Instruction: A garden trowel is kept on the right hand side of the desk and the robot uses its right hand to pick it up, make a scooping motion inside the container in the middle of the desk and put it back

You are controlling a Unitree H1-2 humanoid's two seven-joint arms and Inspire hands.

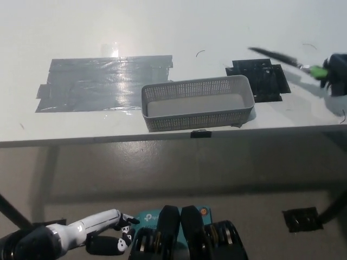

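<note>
Writing: a teal label at the bottom edge shows part of a "tp-link" logo (pixel 145 218); nothing else is readable.
Right hand: the black right hand (pixel 338 73) enters at the right edge, above the white bench (pixel 162 27), closed around the green handle of the garden trowel (pixel 295 62).
Trowel: its dark narrow blade points left and slightly up in the picture, over the black tape patch (pixel 263 81), in the air.
Container: the grey perforated plastic basket (pixel 198 103) sits mid-bench near the front edge, beside the grey tape patch (pixel 103 84).
Left hand: the white left hand (pixel 105 235) rests low at bottom left, below the bench, fingers loosely apart, holding nothing.
</note>
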